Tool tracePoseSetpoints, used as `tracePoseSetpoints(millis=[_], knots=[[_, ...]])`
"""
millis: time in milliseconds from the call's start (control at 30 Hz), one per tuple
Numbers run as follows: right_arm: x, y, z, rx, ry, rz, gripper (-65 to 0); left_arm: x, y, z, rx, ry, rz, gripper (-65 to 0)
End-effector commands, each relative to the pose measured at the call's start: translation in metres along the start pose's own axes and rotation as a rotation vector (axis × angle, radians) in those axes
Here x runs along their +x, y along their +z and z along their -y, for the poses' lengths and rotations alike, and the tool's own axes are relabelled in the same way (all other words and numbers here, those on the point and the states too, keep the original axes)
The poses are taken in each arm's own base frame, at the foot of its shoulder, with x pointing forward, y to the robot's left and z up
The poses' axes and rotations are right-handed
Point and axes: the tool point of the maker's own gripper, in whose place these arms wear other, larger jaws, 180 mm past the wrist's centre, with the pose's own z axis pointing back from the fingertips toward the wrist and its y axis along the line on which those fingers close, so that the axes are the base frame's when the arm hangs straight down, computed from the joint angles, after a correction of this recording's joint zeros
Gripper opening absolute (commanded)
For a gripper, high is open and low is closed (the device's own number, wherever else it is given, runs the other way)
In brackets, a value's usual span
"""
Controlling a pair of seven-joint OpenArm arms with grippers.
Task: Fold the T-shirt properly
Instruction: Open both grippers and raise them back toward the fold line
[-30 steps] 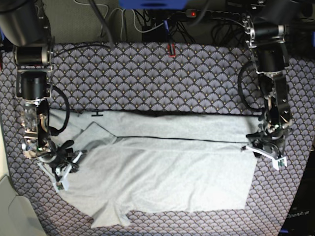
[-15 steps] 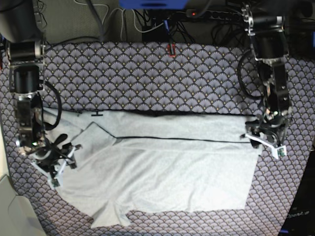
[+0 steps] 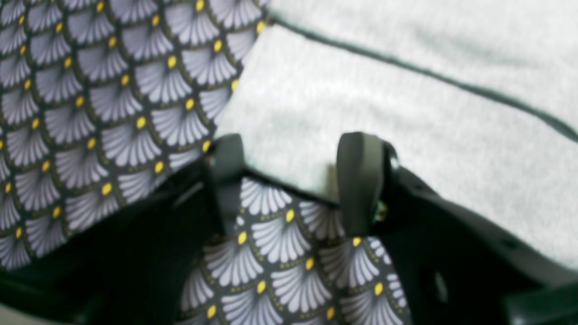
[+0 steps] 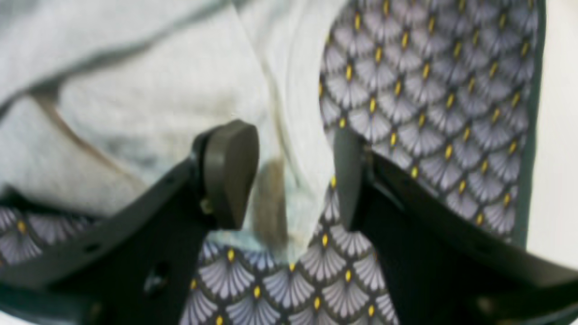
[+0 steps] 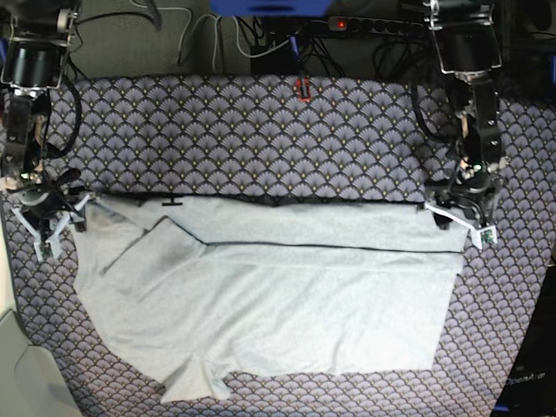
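Observation:
The light grey T-shirt (image 5: 287, 304) lies flat on the fan-patterned tablecloth (image 5: 261, 130), its upper part folded down along a thin dark trim line. My right gripper (image 5: 61, 215) is at the shirt's left sleeve corner. In its wrist view the right gripper (image 4: 289, 149) is open, and a strip of the T-shirt (image 4: 135, 90) lies loose between the fingers (image 4: 230, 171). My left gripper (image 5: 459, 219) stands at the shirt's upper right corner. In its wrist view the left gripper (image 3: 293, 142) is open over the T-shirt (image 3: 406, 113) edge.
Cables and a power strip (image 5: 347, 26) run along the back edge. A small red object (image 5: 302, 88) sits on the cloth at the back centre. A black T-shaped mark (image 5: 172, 201) lies by the shirt's upper edge. A pale table border (image 5: 10, 347) shows at the left.
Both grippers opened and let go of the shirt. The right arm moved up and outward from the lower sleeve to the sleeve's top corner. The left arm moved slightly toward the shirt's upper edge.

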Motion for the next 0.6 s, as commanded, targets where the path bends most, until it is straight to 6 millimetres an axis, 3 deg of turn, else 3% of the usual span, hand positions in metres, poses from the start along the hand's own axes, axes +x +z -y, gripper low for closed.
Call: tracePoseSetpoints(millis=[0,167,567], knots=[[0.018,0.006,0.014,-0.027,0.005,0.06,-33.1,0.02,0.0,-0.001,-0.001,-0.001,0.056,-31.9],[0.003,0.019,0.01,-0.032,0.026,0.051,-33.1,0.005,0.003,-0.005,0.006,-0.008,0.03,-31.9],[-0.022,0.024,-0.012,0.002,0.017,0.018,-33.2,0.005,0.003,-0.007,0.012,-0.012,0.03,-31.9]])
